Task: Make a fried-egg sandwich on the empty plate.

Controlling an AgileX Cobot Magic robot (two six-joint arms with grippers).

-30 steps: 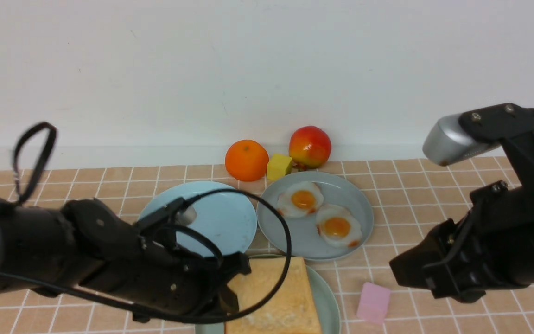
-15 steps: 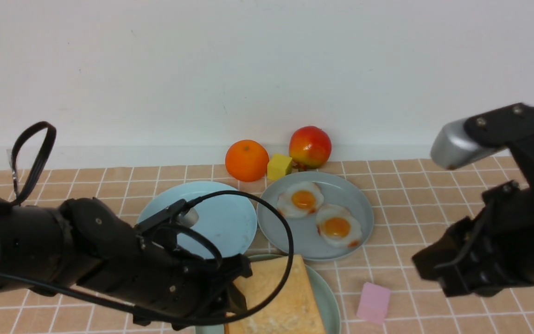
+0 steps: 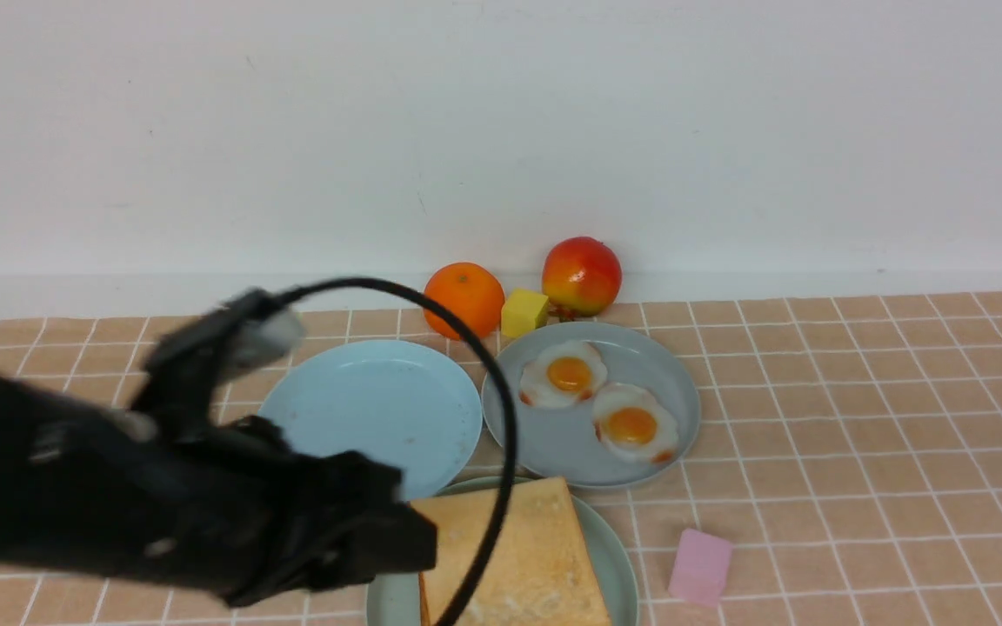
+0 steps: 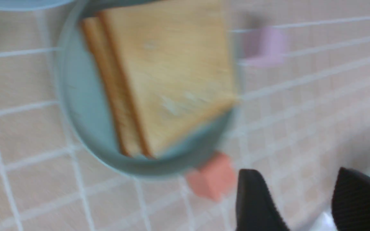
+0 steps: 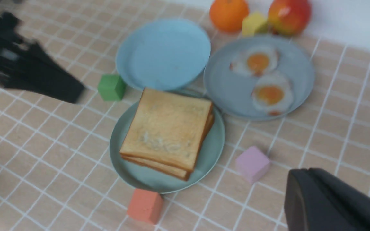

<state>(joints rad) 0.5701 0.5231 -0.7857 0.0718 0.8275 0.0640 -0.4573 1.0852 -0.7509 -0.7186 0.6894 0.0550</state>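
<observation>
Two stacked golden toast slices [image 5: 167,130] lie on the pale mint-green plate [image 5: 120,150], also seen in the front view [image 3: 514,556] and the left wrist view [image 4: 169,73]. I cannot see any egg between them. Two fried eggs [image 3: 631,426] lie on the grey-blue plate [image 3: 518,435]. My left gripper [image 4: 297,171] is open and empty, off the plate's rim; in the front view [image 3: 414,543] it is blurred, just left of the toast. My right gripper [image 5: 300,175] is shut and empty, high above the table, and is out of the front view.
An empty light sky-blue plate [image 3: 379,409] sits left of the egg plate. An orange [image 3: 464,299], yellow cube [image 3: 524,312] and apple [image 3: 582,275] stand by the wall. A pink cube [image 3: 701,567], salmon cube [image 5: 145,205] and green cube [image 5: 111,87] lie around the mint plate.
My right arm has drawn back to the right and left the front view. My left arm has pulled back to the left, away from the toast, and is blurred by motion.
</observation>
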